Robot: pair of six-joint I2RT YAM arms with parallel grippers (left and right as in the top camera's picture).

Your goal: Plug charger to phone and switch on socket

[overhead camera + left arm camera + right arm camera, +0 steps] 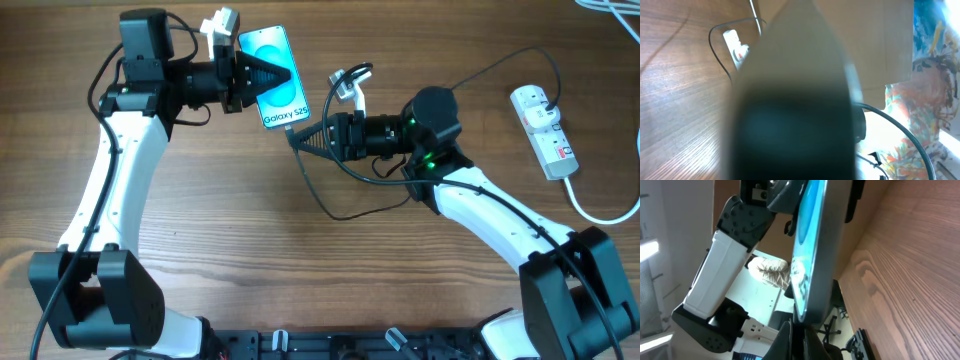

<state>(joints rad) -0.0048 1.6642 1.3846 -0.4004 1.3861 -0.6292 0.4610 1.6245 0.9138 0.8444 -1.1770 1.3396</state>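
The phone (283,97), with a teal-blue screen reading "Galaxy S25", is held above the table at the back left. My left gripper (262,72) is shut on its front and back. My right gripper (298,138) is shut on the charger's connector, right at the phone's bottom edge. The black charger cable (497,66) runs off to the white socket (545,130) at the far right. In the right wrist view the phone (812,245) stands edge-on, and the fingertips (790,342) meet its lower end and hide the connector. A dark blur fills the left wrist view and hides those jaws.
The socket's thick white cord (600,215) curls off the right edge. A loop of slack black cable (340,215) lies on the wood between the arms. The left wrist view shows the socket (735,45) far off on the table.
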